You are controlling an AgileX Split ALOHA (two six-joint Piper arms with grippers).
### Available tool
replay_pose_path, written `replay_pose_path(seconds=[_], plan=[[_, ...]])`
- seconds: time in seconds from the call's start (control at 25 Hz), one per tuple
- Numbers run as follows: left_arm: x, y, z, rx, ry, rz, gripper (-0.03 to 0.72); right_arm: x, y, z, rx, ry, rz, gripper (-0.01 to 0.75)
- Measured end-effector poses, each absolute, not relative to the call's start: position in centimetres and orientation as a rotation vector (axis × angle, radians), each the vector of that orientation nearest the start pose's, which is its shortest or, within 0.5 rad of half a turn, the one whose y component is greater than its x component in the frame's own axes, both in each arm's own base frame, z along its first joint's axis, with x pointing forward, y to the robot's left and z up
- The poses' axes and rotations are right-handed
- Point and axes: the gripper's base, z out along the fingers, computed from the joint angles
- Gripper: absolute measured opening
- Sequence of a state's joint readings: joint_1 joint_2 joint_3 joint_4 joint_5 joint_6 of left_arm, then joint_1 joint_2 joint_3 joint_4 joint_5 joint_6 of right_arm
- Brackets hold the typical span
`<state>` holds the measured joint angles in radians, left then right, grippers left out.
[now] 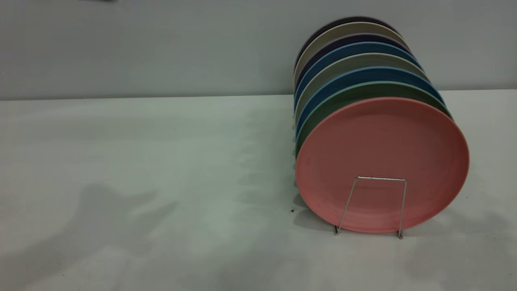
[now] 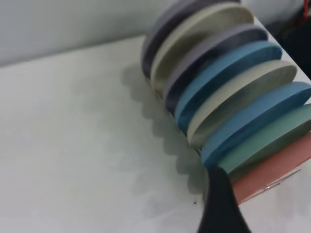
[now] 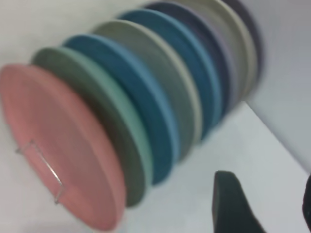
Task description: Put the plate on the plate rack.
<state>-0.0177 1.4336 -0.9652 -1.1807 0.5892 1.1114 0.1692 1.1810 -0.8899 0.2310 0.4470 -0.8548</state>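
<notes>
Left pincer (image 2: pixel 221 206): only one dark finger in its wrist view, beside the row of plates, touching nothing visible; released. Right pincer (image 3: pixel 265 204): two dark fingers spread apart, released, empty, near the plates over the pale table (image 1: pixel 141 182). Round matte salmon-pink plate (image 1: pixel 381 161) standing on edge at the front of the thin silver wire plate rack (image 1: pixel 377 204), one trapezoid loop before its face. Directly behind it, teal-green plate (image 1: pixel 323 115), then blue, grey and dark plates in a row.
</notes>
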Motion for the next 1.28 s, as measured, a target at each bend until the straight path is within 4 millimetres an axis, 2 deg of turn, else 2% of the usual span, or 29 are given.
replay_pose_path(seconds=[0.12, 0.24, 0.36, 0.52, 0.72, 0.96, 1.16, 1.28], plan=[[27.7, -3.5, 31.9, 0.319, 2.109, -0.546, 0.483, 22.7, 4.2, 32.6, -0.789, 2.094, -0.143, 0.373], [25.0, -2.9, 34.2, 0.31, 2.092, -0.5, 0.483, 20.8, 3.5, 32.6, -0.653, 2.256, -0.1, 0.371], [22.2, -2.9, 35.9, 0.341, 2.093, -0.458, 0.483, 19.0, 3.0, 32.8, -0.558, 2.366, -0.084, 0.371], [18.1, -2.7, 37.4, 0.331, 2.105, -0.376, 0.483, 15.7, 2.4, 34.2, -0.492, 2.373, -0.06, 0.371], [13.2, -2.5, 36.8, 0.272, 2.08, -0.311, 0.483, 11.0, 1.6, 35.7, -0.428, 2.35, -0.041, 0.371], [8.3, -2.9, 34.1, 0.256, 2.039, -0.315, 0.483, 5.2, 0.7, 36.8, -0.364, 2.248, -0.022, 0.344], [5.6, -3.4, 31.8, 0.288, 2.027, -0.371, 0.483, 2.0, 0.5, 36.8, -0.355, 2.188, 0.023, 0.32], [4.0, -3.5, 31.1, 0.246, 1.996, -0.413, 0.483, 1.2, 0.7, 36.1, -0.362, 2.173, 0.082, 0.32]])
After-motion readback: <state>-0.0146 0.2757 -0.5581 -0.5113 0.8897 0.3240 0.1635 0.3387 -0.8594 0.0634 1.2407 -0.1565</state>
